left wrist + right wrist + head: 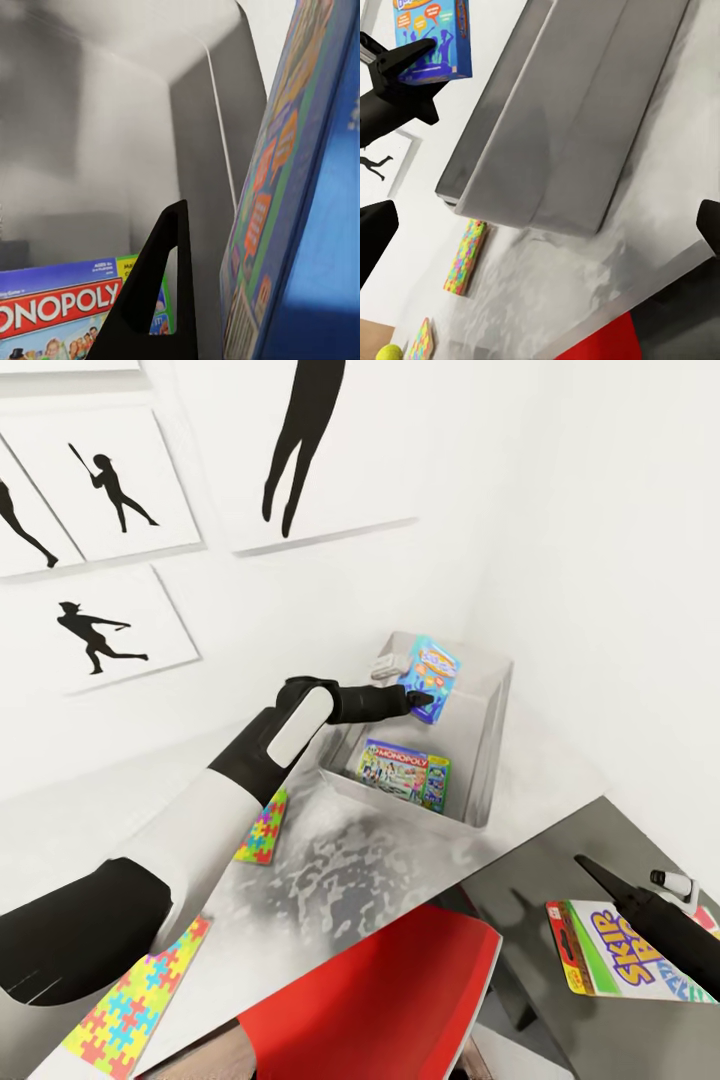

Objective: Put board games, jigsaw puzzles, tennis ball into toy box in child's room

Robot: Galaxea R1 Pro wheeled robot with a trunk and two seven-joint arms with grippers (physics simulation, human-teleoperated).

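The blue board game (434, 675), printed with cartoon figures, hangs upright over the grey toy box (495, 725) on the counter (340, 860), pinched in the left claw (418, 700); that arm reaches forward, extended. The right claw is open.

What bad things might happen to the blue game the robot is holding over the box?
The left hand holds the blue board game upright over the toy box. Let go like this, it might tip, lean on a wall, or land crooked on the Monopoly game instead of lying flat. That could leave less room for the SKIP-BO game and the jigsaw puzzles.
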